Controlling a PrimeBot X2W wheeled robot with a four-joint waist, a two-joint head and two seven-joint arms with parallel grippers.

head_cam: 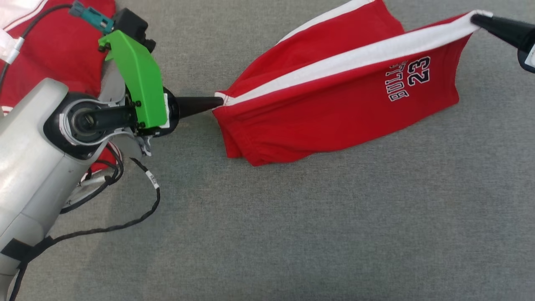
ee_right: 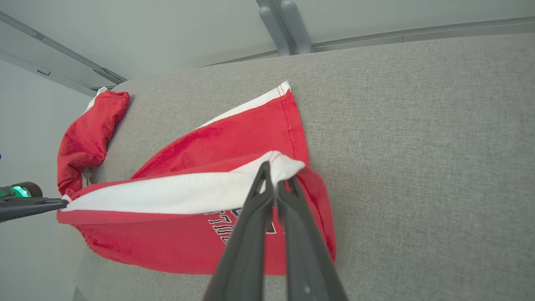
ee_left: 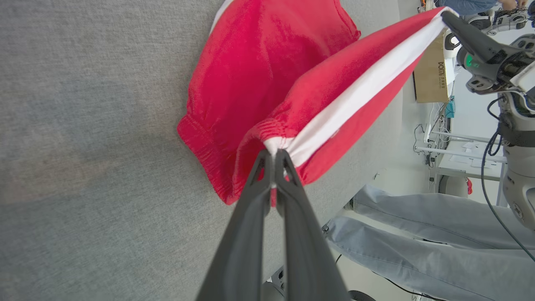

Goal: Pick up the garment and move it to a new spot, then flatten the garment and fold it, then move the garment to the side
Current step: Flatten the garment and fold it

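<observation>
The garment (head_cam: 334, 108) is red with a broad white stripe and black "BULLS 23" lettering; it hangs stretched above the grey table between both grippers. My left gripper (head_cam: 219, 101) is shut on its gathered end at the white stripe, seen close in the left wrist view (ee_left: 273, 156) against the red cloth (ee_left: 267, 67). My right gripper (head_cam: 476, 19) is shut on the opposite white hem corner at the far right; the right wrist view shows its tips (ee_right: 273, 175) pinching the white edge of the garment (ee_right: 234, 150). The lower part sags onto the table.
Another red piece with white trim (head_cam: 54, 46) lies at the far left, partly under my left arm, also in the right wrist view (ee_right: 87, 133). The grey table (head_cam: 292, 230) spreads wide in front. A person's jeans-clad legs (ee_left: 418, 234) stand beyond the table edge.
</observation>
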